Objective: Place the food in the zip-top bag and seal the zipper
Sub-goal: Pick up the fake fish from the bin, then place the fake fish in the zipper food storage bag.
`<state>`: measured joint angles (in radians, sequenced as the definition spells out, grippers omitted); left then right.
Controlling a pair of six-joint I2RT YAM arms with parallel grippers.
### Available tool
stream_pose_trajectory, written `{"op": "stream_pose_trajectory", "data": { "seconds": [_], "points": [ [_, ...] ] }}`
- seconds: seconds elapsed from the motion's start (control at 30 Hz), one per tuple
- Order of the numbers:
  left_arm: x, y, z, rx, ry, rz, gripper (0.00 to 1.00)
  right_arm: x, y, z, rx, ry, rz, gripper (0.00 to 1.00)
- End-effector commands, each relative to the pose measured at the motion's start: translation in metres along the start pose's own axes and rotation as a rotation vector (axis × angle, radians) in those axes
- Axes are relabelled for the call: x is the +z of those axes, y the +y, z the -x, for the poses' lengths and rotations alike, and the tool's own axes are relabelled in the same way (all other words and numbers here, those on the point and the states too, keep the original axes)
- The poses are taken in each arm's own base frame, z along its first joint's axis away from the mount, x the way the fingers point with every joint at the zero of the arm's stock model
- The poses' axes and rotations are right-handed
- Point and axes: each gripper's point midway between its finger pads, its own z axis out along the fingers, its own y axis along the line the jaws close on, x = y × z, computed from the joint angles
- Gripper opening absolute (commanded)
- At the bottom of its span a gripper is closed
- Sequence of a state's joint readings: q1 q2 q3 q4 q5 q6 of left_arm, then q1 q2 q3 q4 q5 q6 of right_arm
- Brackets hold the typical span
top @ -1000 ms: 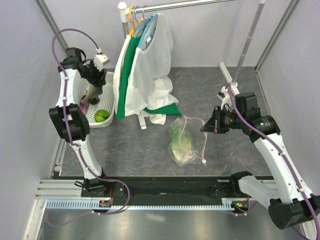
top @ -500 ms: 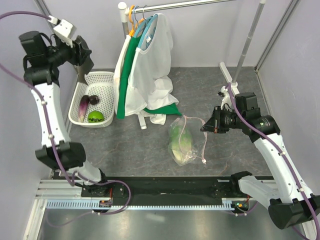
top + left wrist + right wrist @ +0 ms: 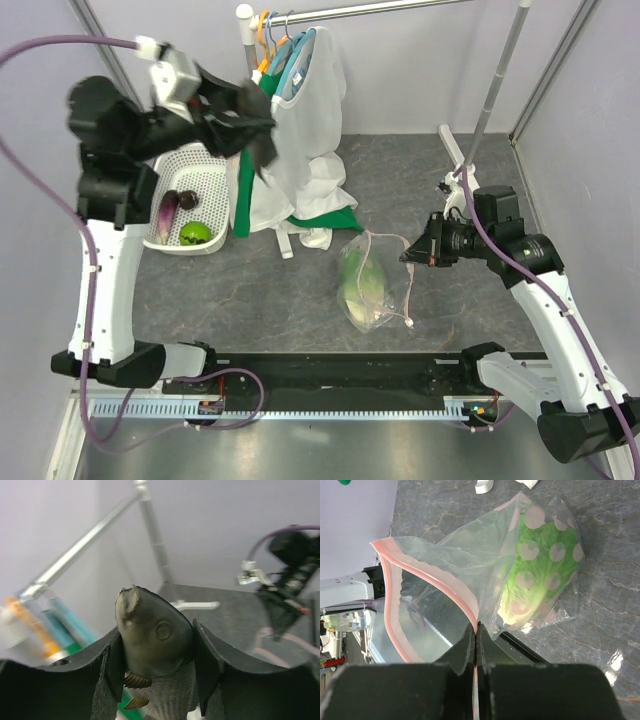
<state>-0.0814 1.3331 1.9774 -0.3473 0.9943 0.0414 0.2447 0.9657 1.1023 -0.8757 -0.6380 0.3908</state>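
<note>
The clear zip-top bag (image 3: 375, 300) lies on the grey floor with the green lettuce head (image 3: 358, 280) inside; both show in the right wrist view, bag (image 3: 445, 560) and lettuce (image 3: 545, 565). My right gripper (image 3: 412, 256) (image 3: 476, 626) is shut on the pink zipper strip (image 3: 390, 600), holding the mouth up and open. My left gripper (image 3: 258, 135) (image 3: 156, 630) is raised high by the hanging clothes, shut on a grey toy fish (image 3: 155, 630). The purple eggplant (image 3: 167, 208) and the green round fruit (image 3: 197, 233) lie in the white basket (image 3: 225, 185).
A clothes rack holds a white mesh garment (image 3: 305, 130) and a green one, just right of my left gripper. The rack's slanted pole (image 3: 495, 90) stands behind my right arm. A small dark item (image 3: 187, 200) also lies in the basket.
My left arm has risen out of the basket with the fish and swung up and right, towards the clothes rack. My right gripper and the bag have not moved.
</note>
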Motion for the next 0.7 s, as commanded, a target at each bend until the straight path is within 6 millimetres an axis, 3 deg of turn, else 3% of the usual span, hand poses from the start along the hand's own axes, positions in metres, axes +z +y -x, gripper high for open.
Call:
{"op": "stream_pose_trajectory", "data": {
  "seconds": [0.0,0.03,0.07,0.1,0.17,0.2,0.27,0.3,0.37,0.57,0.67],
  "points": [
    [0.042,-0.073,-0.013,-0.161,-0.020,-0.208,0.22,-0.002,0.011,0.008,-0.007,-0.037,0.047,0.00],
    [0.049,-0.084,-0.015,-0.182,-0.023,-0.241,0.21,-0.002,0.011,0.008,-0.007,-0.039,0.048,0.00],
    [0.060,-0.109,-0.017,-0.217,-0.026,-0.319,0.21,-0.002,0.011,0.009,-0.003,-0.039,0.049,0.00],
    [0.068,-0.122,-0.028,-0.257,-0.007,-0.358,0.20,-0.001,0.010,0.008,0.000,-0.037,0.048,0.00],
    [0.079,-0.158,-0.026,-0.266,-0.041,-0.465,0.21,-0.001,0.011,0.009,-0.002,-0.039,0.050,0.00],
    [0.085,-0.172,-0.041,-0.317,-0.019,-0.495,0.21,-0.001,0.012,0.009,-0.001,-0.042,0.051,0.00],
    [0.093,-0.198,-0.034,-0.336,-0.080,-0.571,0.21,-0.001,0.011,0.008,0.005,-0.044,0.052,0.00],
    [0.096,-0.210,-0.045,-0.406,-0.056,-0.604,0.21,-0.001,0.011,0.008,0.005,-0.044,0.052,0.00],
    [0.103,-0.231,-0.040,-0.404,-0.092,-0.649,0.20,-0.002,0.012,0.009,0.010,-0.049,0.054,0.00],
    [0.122,-0.281,-0.056,-0.418,-0.106,-0.720,0.18,-0.002,0.019,0.009,0.050,-0.046,0.085,0.00],
    [0.134,-0.282,-0.065,-0.422,-0.094,-0.708,0.18,-0.005,0.023,0.010,0.040,-0.048,0.092,0.00]
  ]
}}
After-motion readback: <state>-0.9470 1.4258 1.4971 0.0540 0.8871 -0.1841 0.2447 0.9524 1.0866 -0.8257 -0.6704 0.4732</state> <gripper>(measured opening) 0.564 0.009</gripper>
